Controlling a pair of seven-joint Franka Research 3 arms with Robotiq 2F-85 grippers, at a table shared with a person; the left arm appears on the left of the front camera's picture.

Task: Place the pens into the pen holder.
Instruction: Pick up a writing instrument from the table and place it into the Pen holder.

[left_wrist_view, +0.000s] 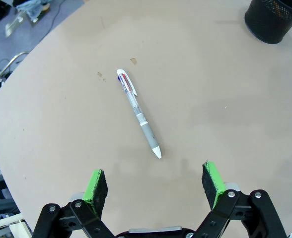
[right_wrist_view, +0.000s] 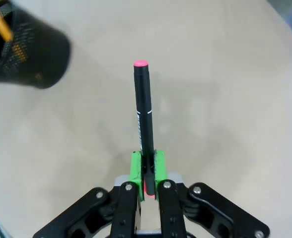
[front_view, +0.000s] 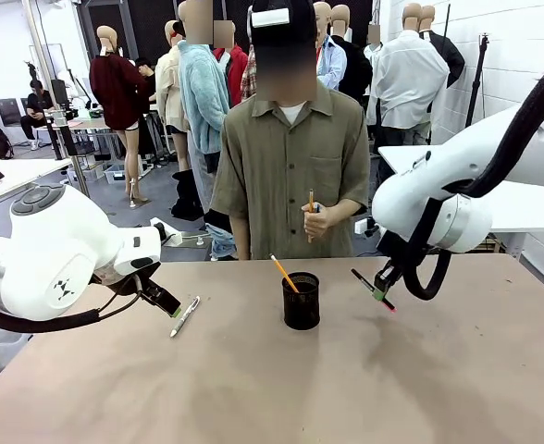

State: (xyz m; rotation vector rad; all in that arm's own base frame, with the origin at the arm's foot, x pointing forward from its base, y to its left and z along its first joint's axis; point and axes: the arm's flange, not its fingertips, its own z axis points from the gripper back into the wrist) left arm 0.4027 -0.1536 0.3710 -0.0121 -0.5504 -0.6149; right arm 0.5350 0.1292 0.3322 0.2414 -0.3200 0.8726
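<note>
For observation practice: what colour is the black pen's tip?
Pink; the black pen shows best in the right wrist view.

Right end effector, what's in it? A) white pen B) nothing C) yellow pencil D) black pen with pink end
D: the right end effector is shut on the black pen, with the pen's pink end sticking out ahead of it.

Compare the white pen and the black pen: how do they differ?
The white pen lies flat on the table, ungripped; the black pen is clamped in the shut right gripper. The white pen has a grey grip; the black pen a pink end. Both are outside the pen holder.
</note>
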